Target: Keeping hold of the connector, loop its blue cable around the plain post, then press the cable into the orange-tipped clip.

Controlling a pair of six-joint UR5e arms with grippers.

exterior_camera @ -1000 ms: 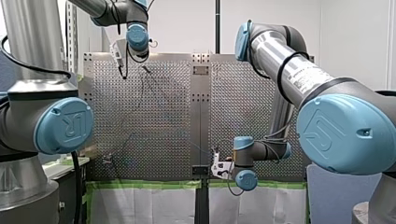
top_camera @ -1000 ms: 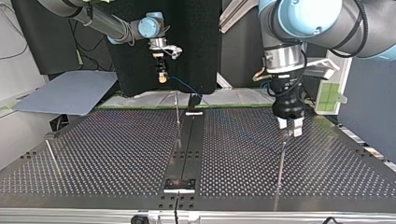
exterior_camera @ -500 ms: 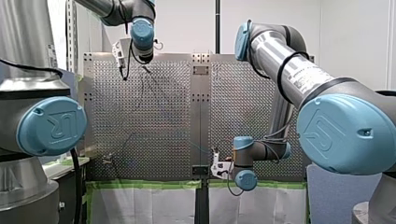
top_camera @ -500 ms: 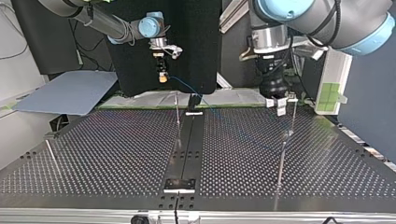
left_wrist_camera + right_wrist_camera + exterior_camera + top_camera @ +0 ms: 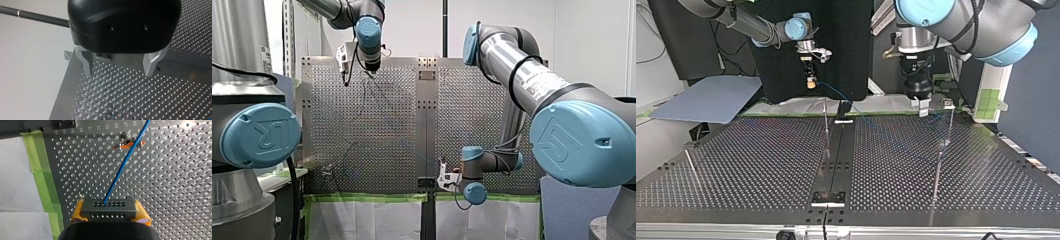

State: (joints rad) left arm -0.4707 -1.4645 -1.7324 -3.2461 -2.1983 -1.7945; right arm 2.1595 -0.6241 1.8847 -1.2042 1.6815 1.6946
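- Our left gripper [image 5: 118,70] has lifted off the table [image 5: 761,160] and drawn back from the thin post [image 5: 947,125] at the top view's right. A second ago it was low beside that post. Its fingers stand wide apart with nothing between them.
- Our right gripper [image 5: 809,81] has not moved. It stays clamped on the connector [image 5: 109,207], held above the table's taped edge, far and left of centre in the top view.
- The cable [image 5: 125,162] runs straight out of the connector and crosses over the clip [image 5: 128,144] in the right wrist view. We cannot tell whether it sits in the clip.
- We judge the post is now clear for our right arm, and the loop is still to be made.
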